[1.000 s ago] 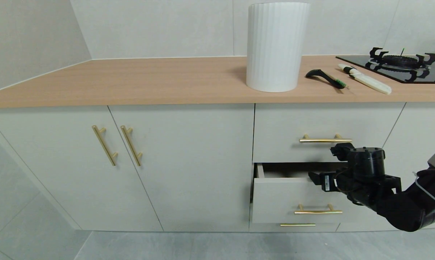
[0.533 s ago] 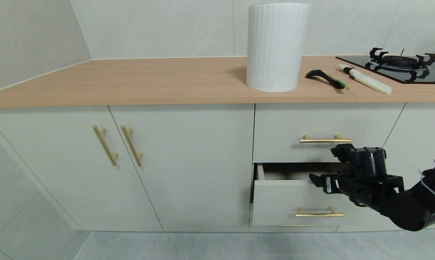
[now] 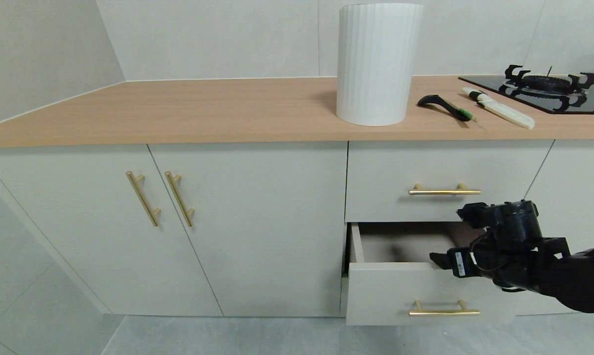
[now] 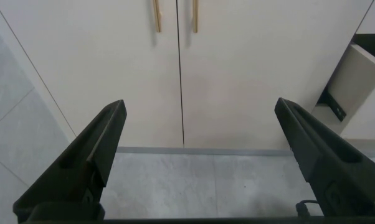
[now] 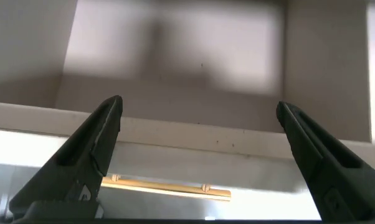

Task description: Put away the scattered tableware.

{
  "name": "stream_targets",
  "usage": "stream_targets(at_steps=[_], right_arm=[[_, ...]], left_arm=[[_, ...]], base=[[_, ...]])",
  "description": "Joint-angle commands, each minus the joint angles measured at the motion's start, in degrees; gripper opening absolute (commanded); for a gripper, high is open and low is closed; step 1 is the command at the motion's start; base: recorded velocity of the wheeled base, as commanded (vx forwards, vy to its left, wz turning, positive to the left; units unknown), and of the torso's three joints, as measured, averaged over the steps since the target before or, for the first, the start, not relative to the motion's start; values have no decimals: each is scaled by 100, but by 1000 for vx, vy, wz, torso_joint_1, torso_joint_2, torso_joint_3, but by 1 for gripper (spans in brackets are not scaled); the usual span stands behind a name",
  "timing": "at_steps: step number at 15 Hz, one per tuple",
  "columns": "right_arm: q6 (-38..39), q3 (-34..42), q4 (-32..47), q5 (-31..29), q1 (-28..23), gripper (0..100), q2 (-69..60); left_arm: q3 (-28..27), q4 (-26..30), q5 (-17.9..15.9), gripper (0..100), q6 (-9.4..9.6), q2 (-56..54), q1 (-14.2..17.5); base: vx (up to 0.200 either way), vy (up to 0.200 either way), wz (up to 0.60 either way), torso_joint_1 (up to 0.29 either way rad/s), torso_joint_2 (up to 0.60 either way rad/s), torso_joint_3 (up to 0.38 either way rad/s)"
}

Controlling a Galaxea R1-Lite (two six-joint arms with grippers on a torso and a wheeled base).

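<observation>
The right gripper [image 3: 454, 235], spread like the left gripper [image 4: 200, 118], is set over the front of the open drawer [image 3: 400, 291] at 4 o'clock, likely readying it for the peeler [image 3: 445, 106] and knife [image 3: 499, 112] at 2 o'clock.

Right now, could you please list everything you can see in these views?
canister: one, white, standing on the counter
utensil: one, black, lying right of the canister
knife: one, white, lying between utensil and stove
stove: one, black, counter's right end
counter: one, wood-toned
cupboard doors: two, pale grey, shut, under the counter
upper drawer: one, pale grey, shut
lower drawer: one, pale grey, pulled out
left gripper: black, fingers open, low before the cupboard doors
right gripper: black, fingers open, over the lower drawer's front edge
</observation>
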Motion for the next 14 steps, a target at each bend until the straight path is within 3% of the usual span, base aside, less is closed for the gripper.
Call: stream_targets(at_steps=[1, 14], right_arm=[[-8, -59, 412, 148, 14, 100, -374], [-1018, -182, 3286, 253, 269, 100, -1191]], left_arm=[[0, -1, 4, 100, -1, 9, 2], [0, -1, 4, 100, -1, 9, 2]], base=[[0, 0, 0, 0, 0, 0], [0, 0, 0, 0, 0, 0]])
